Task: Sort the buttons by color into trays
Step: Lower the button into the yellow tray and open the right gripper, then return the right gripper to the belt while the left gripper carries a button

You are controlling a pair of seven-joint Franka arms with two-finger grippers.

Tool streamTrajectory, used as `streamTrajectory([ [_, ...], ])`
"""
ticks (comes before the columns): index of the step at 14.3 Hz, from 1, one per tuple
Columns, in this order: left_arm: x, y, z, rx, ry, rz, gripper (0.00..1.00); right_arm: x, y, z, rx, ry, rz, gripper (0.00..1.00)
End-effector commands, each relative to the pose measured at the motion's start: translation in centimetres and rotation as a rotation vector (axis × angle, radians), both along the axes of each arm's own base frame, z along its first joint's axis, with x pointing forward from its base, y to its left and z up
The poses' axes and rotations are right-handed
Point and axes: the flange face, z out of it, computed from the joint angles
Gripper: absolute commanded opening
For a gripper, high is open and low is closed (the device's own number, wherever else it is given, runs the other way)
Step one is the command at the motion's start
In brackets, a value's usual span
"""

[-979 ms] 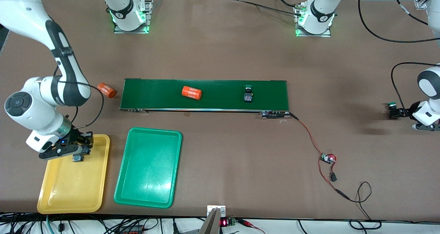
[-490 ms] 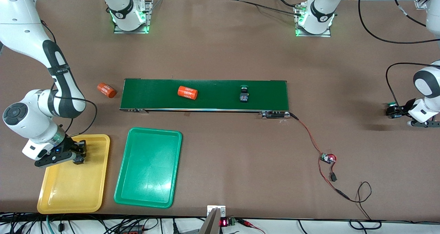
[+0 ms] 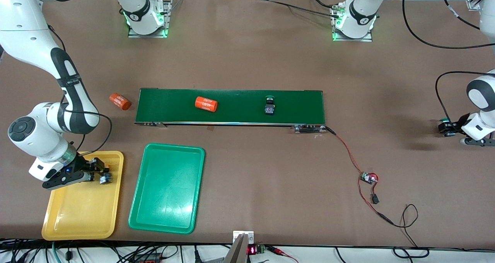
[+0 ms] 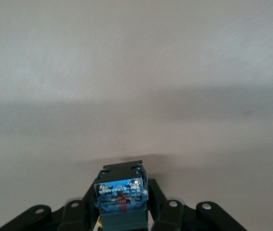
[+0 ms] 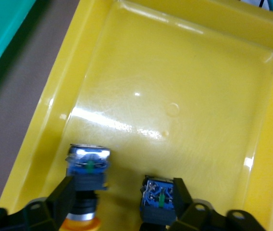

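Note:
My right gripper (image 3: pixel 101 171) hangs open low over the yellow tray (image 3: pixel 79 210). Two buttons lie in that tray (image 5: pixel 184 91) between its fingers. One button (image 5: pixel 87 169) shows a yellow-orange cap; the other button (image 5: pixel 159 196) hides its cap. At the left arm's end, my left gripper (image 3: pixel 444 127) is shut on a green-capped button (image 3: pixel 443 120). The left wrist view shows that button's blue-labelled base (image 4: pixel 121 193) clamped between the fingers. Another green-capped button (image 3: pixel 269 105) sits on the dark-green belt (image 3: pixel 239 118). The green tray (image 3: pixel 166 193) holds nothing.
An orange cylinder (image 3: pixel 205 104) lies on the belt. A second orange cylinder (image 3: pixel 119 101) rests on the table off the belt's end by the right arm. A red wire (image 3: pixel 348 154) runs from the belt to a small board (image 3: pixel 368 177).
The right gripper opened and let a yellow-capped button down into the yellow tray. The left gripper closed on the green-capped button. The belt's cylinder and button slid toward the right arm's end.

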Motion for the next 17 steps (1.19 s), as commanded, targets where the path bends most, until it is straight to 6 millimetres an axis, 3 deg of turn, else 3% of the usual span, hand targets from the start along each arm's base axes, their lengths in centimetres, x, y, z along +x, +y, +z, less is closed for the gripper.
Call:
streamTrajectory([
  [1, 1.7, -4.9, 6.2, -0.04, 0.006, -0.055, 0.2, -1.1, 1.9, 3.0, 0.031, -0.005, -0.058, 1.0],
  [3, 3.0, -10.5, 8.4, -0.078, 0.042, -0.044, 0.2, -3.7, 3.0, 3.5, 0.042, 0.039, -0.115, 1.0],
  [5, 4.3, -17.8, 10.3, -0.108, 0.068, -0.067, 0.2, -6.1, 4.1, 4.8, 0.044, 0.069, -0.158, 1.0],
  [6, 4.7, -21.2, 11.1, -0.114, 0.08, -0.069, 0.2, -6.9, 5.9, 6.1, 0.041, 0.109, -0.185, 1.0],
  [9, 5.1, -34.7, 12.2, -0.132, 0.101, -0.032, 0.2, -8.8, 11.6, 10.7, 0.017, 0.2, -0.271, 1.0],
  [11, 4.3, -41.5, 12.4, -0.134, 0.112, -0.004, 0.2, -10.2, 15.6, 13.0, 0.0, 0.229, -0.299, 1.0],
  [14, 1.5, -49.0, 11.2, -0.135, 0.156, 0.029, 0.2, -13.1, 20.8, 14.0, -0.017, 0.258, -0.364, 1.0],
  [17, -1.3, -53.7, 9.2, -0.152, 0.141, 0.057, 0.2, -16.5, 24.9, 13.9, 0.053, 0.305, -0.386, 1.0],
])
